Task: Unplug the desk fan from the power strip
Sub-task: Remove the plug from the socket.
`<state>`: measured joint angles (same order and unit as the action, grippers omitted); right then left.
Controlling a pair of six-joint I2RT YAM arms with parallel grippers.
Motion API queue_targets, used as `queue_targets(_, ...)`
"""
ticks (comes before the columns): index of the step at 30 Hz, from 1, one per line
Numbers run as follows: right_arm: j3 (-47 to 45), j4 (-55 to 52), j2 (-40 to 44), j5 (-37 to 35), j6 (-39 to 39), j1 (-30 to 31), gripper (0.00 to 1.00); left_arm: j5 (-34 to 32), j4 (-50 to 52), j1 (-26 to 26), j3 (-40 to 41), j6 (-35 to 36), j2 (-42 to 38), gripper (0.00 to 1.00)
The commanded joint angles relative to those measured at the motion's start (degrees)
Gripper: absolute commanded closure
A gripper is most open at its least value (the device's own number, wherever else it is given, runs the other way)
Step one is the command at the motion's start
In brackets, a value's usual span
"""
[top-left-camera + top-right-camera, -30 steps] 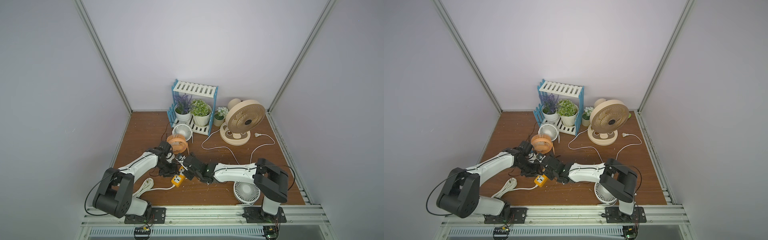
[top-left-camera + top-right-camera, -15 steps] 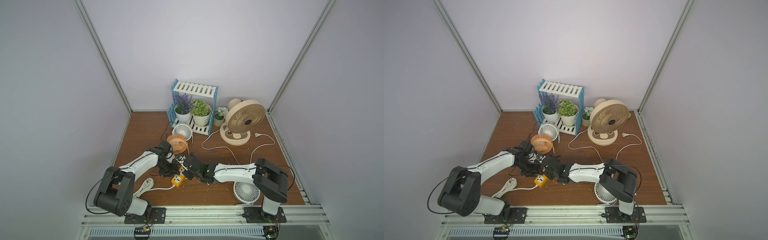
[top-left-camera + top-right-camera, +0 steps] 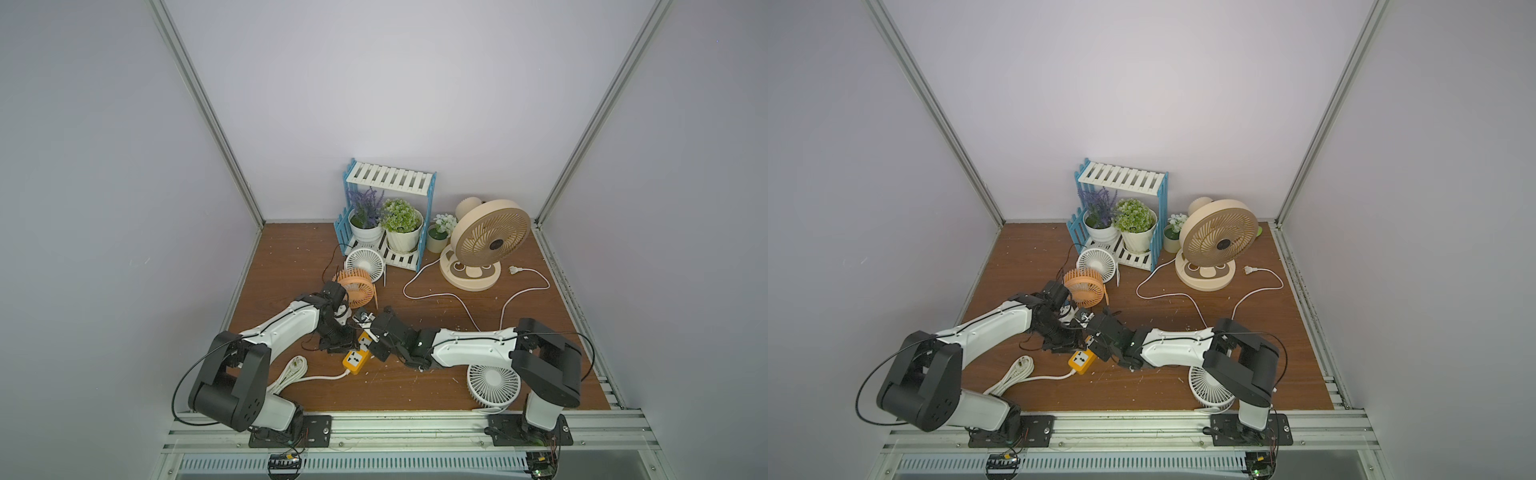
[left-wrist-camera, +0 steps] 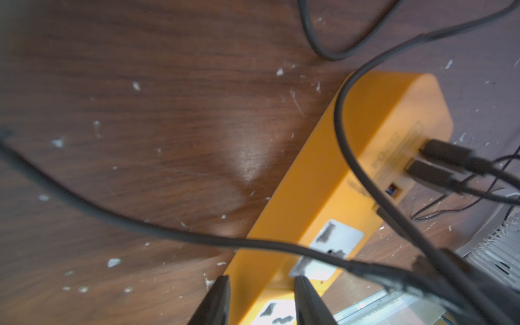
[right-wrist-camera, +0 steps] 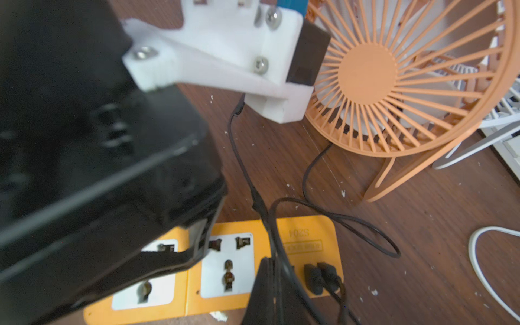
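Note:
The orange-yellow power strip (image 3: 356,358) (image 5: 306,233) lies on the wooden floor between my arms. My left gripper (image 4: 262,278) is partly open across its width near the two white sockets, one finger on each side. My right gripper (image 5: 267,261) is shut, its tips down on the strip's USB row, pinching a thin black cable (image 5: 247,180). Beside it, two black USB plugs (image 5: 320,277) (image 4: 439,160) sit plugged in. The orange desk fan (image 3: 355,286) (image 5: 368,73) stands just behind the strip, with a black lead running from its base. Which fan the pinched cable belongs to is hidden.
A small white fan (image 3: 365,261) and a blue-white plant rack (image 3: 388,216) stand at the back. The big beige fan (image 3: 492,239) trails a white cord with a loose plug (image 3: 515,271). Another white fan (image 3: 492,382) lies front right. The strip's coiled white cord (image 3: 291,370) lies front left.

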<state>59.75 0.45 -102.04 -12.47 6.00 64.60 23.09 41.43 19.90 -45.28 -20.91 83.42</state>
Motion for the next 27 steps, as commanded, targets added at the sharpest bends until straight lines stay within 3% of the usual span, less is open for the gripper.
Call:
queue_targets(1, -0.31, 3.89, 2.9, 1.22, -0.01, 0.25, 1.0, -5.03, 2.5, 0.93, 1.59, 0.53, 2.51, 0.59)
queue_targets(17, 0.25, 7.5, 5.89, 2.93, 0.74, 0.26, 1.0, -6.26, 2.83, 1.54, 0.95, 0.58, 1.66, 0.55)
queue_targets(23, 4.63, 7.02, 3.93, 2.23, 3.71, 0.02, 1.0, -6.42, -2.14, 1.01, 2.67, -2.8, -15.61, 0.46)
queue_targets(27, 10.2, 2.86, 1.18, 2.35, 4.72, -0.25, 1.0, -10.04, -0.28, 0.75, 1.34, -6.57, -25.14, 0.46)
